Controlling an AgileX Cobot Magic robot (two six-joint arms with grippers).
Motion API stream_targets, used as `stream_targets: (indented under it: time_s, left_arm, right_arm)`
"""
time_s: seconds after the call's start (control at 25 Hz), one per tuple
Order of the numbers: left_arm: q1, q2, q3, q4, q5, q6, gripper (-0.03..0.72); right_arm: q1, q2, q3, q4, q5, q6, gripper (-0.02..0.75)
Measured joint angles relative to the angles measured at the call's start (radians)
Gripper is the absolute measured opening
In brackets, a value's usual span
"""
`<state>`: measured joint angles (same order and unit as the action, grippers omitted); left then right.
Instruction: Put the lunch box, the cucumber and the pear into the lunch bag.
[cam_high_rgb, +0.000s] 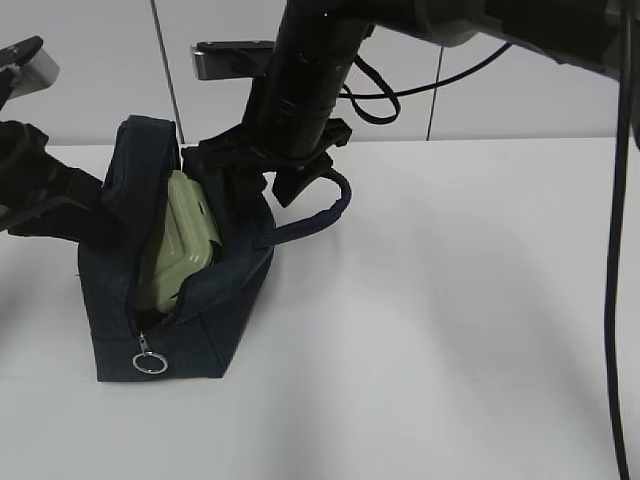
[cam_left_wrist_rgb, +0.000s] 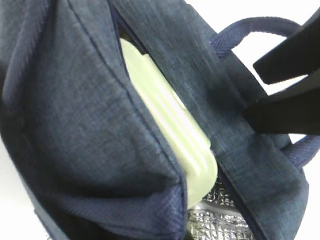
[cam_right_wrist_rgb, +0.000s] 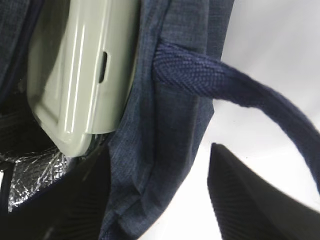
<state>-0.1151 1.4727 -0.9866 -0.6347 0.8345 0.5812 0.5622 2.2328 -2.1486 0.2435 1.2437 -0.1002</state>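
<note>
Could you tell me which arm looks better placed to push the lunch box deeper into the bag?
Probably right. The right gripper is open astride the wall of the bag, one finger inside beside the lunch box. The left arm sits outside its far side, fabric between it and the box.

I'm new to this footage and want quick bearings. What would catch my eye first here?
The open navy lunch bag stands left of centre on the white table, with the pale green lunch box on edge inside its mouth. The right gripper straddles the bag's right wall beside the loop handle, one finger inside. Silver lining shows in the bag; no cucumber or pear is visible.
</note>
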Motion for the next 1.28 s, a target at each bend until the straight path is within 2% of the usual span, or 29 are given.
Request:
stream_targets:
  time_s: [0.12, 0.16, 0.2, 0.28, 0.32, 0.4, 0.56, 0.72, 0.84, 1.0, 1.2, 1.28]
  left_arm:
    - [0.000, 0.000, 0.000, 0.000, -0.001, 0.000, 0.001]
    - [0.000, 0.000, 0.000, 0.000, -0.001, 0.000, 0.001]
    - [0.000, 0.000, 0.000, 0.001, -0.001, 0.000, 0.001]
    - [0.000, 0.000, 0.000, 0.007, 0.002, 0.000, 0.001]
    - [0.000, 0.000, 0.000, 0.008, 0.002, 0.000, 0.001]
    - [0.000, 0.000, 0.000, 0.011, 0.003, 0.000, 0.001]
    - [-0.001, 0.035, -0.053, 0.018, 0.041, -0.001, 0.001]
    - [-0.019, 0.105, -0.140, 0.025, 0.068, -0.016, 0.001]
    - [-0.058, 0.147, -0.193, 0.033, 0.081, -0.028, 0.001]
    - [-0.149, 0.208, -0.252, 0.032, 0.073, -0.042, 0.001]
    - [-0.234, 0.259, -0.306, 0.031, 0.056, -0.067, 0.001]
    - [-0.242, 0.260, -0.308, 0.031, 0.049, -0.072, 0.011]
  right_arm:
    - [0.000, 0.011, 0.000, 0.016, 0.000, -0.011, 0.451]
    - [0.000, 0.020, 0.000, 0.023, 0.000, -0.021, 0.420]
    - [0.000, 0.030, 0.000, 0.025, -0.002, -0.031, 0.355]
    - [0.000, 0.044, 0.004, 0.025, -0.034, -0.042, 0.155]
    - [0.000, 0.044, 0.006, 0.025, -0.047, -0.044, 0.084]
    - [0.000, 0.031, 0.008, 0.021, -0.056, -0.046, 0.027]
    - [-0.002, -0.034, 0.089, -0.013, -0.087, -0.044, 0.014]
    - [-0.016, -0.186, 0.338, -0.011, -0.227, -0.042, 0.013]
    - [-0.044, -0.337, 0.565, 0.018, -0.359, -0.050, 0.013]
    - [-0.099, -0.501, 0.785, 0.053, -0.439, -0.088, 0.013]
    - [-0.112, -0.580, 0.866, 0.059, -0.464, -0.111, 0.014]
    - [-0.112, -0.578, 0.868, 0.074, -0.471, -0.134, 0.057]
